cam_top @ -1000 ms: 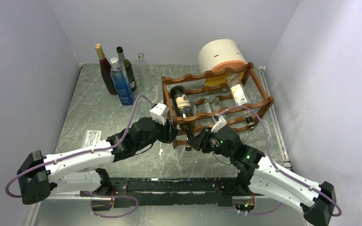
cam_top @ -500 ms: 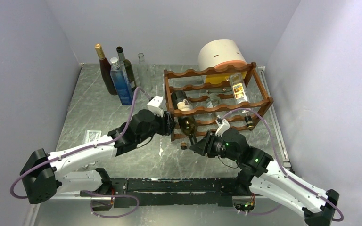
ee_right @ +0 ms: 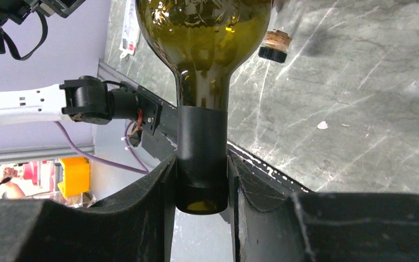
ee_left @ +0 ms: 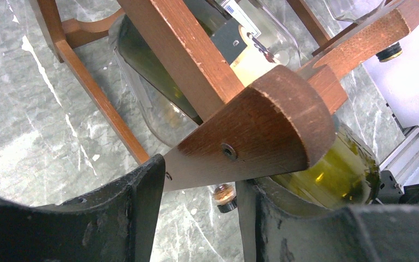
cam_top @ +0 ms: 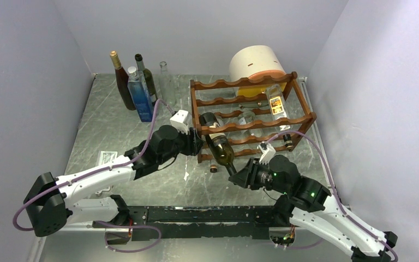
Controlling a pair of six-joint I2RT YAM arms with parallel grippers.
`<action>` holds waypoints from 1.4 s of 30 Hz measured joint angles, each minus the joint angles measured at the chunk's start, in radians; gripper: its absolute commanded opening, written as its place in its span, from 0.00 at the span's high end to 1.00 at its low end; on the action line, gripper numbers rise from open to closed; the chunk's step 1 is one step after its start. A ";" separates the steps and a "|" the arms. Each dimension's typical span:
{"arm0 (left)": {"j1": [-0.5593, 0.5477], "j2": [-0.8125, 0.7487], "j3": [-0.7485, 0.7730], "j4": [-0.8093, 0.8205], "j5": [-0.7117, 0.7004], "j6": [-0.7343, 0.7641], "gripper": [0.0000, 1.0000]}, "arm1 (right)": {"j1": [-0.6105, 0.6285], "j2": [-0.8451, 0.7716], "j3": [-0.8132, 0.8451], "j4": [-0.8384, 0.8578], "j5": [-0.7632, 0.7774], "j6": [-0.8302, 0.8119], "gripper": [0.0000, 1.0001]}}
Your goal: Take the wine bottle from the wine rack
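Note:
The reddish-brown wine rack (cam_top: 251, 87) stands at the back right. A dark green wine bottle (cam_top: 221, 152) slants out of its front left bay, base still between the rails, neck toward me. My right gripper (cam_top: 235, 177) is shut on the bottle's black-capped neck; in the right wrist view the neck (ee_right: 202, 158) is pinched between both fingers of that gripper (ee_right: 202, 183). My left gripper (cam_top: 197, 146) is at the rack's left end. In the left wrist view its jaws (ee_left: 202, 188) straddle a wooden rail end (ee_left: 262, 125), with the bottle (ee_left: 333, 174) behind.
Several upright bottles (cam_top: 136, 87) stand at the back left. A white-and-orange cylinder (cam_top: 256, 63) sits behind the rack. Clear bottles (cam_top: 275, 103) lie in the rack. A corked bottle mouth (cam_top: 213, 169) pokes out low at the rack's front. A paper slip (cam_top: 107, 158) lies left.
The rack's left end has shifted back a little. My right gripper has pulled back toward the near edge, drawing the green bottle farther out of the rack. My left gripper stays on the rack's left end.

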 measured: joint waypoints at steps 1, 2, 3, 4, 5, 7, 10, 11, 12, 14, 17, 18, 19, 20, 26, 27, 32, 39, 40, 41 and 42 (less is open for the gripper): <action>0.000 0.000 0.000 0.000 0.000 0.001 0.44 | 0.000 -0.004 0.008 -0.016 0.001 -0.002 1.00; 0.002 -0.002 -0.001 -0.002 0.000 0.001 0.43 | 0.000 -0.008 0.018 -0.033 0.001 -0.004 1.00; 0.002 -0.004 -0.004 -0.001 0.000 0.002 0.43 | 0.000 -0.012 0.026 -0.049 0.002 -0.006 1.00; 0.003 -0.006 -0.007 0.001 0.000 0.002 0.42 | 0.000 -0.015 0.033 -0.063 0.002 -0.006 1.00; 0.005 -0.010 -0.012 0.003 0.001 0.001 0.42 | 0.000 -0.018 0.042 -0.080 0.002 -0.008 1.00; 0.007 -0.015 -0.018 0.005 0.001 -0.001 0.42 | 0.000 -0.027 0.058 -0.113 0.003 -0.010 1.00; 0.009 -0.015 -0.018 0.004 0.004 -0.001 0.42 | 0.002 -0.061 0.066 -0.151 0.006 -0.010 1.00; 0.010 -0.015 -0.018 0.003 0.007 -0.001 0.41 | 0.002 -0.080 0.066 -0.165 0.008 -0.008 1.00; 0.011 -0.015 -0.018 0.002 0.009 -0.001 0.39 | 0.002 -0.098 0.066 -0.177 0.007 -0.006 1.00; 0.012 -0.015 -0.018 -0.001 0.012 -0.002 0.32 | 0.002 -0.128 0.062 -0.188 0.008 0.000 1.00; 0.024 -0.026 -0.019 -0.026 0.015 -0.007 0.26 | 0.002 -0.135 0.061 -0.195 0.009 0.003 1.00; 0.026 -0.035 -0.021 -0.038 0.015 -0.013 0.23 | 0.002 -0.133 0.061 -0.196 0.009 0.002 1.00; 0.030 -0.051 -0.031 -0.047 0.015 -0.018 0.20 | 0.002 -0.129 0.061 -0.198 0.009 0.002 1.00; 0.032 -0.071 -0.043 -0.057 0.017 -0.022 0.18 | 0.003 -0.125 0.061 -0.200 0.009 0.001 1.00; 0.038 -0.236 -0.117 -0.107 0.106 -0.039 0.08 | 0.005 -0.100 0.070 -0.203 0.016 -0.011 1.00; 0.037 -0.260 -0.125 -0.107 0.127 -0.039 0.06 | 0.005 -0.098 0.071 -0.203 0.017 -0.013 1.00; -0.020 -0.374 -0.167 -0.083 0.262 0.008 0.03 | 0.005 -0.091 0.071 -0.200 0.018 -0.017 1.00; -0.216 -0.249 -0.050 -0.117 0.323 0.299 0.00 | 0.006 -0.090 0.076 -0.202 0.030 -0.018 1.00; -0.244 -0.229 -0.026 -0.123 0.321 0.355 0.00 | 0.006 -0.090 0.077 -0.203 0.032 -0.017 1.00; -0.270 -0.211 -0.001 -0.129 0.320 0.427 0.00 | 0.007 -0.091 0.078 -0.204 0.035 -0.017 1.00; -0.286 -0.199 0.016 -0.129 0.322 0.488 0.00 | 0.008 -0.091 0.079 -0.204 0.037 -0.017 1.00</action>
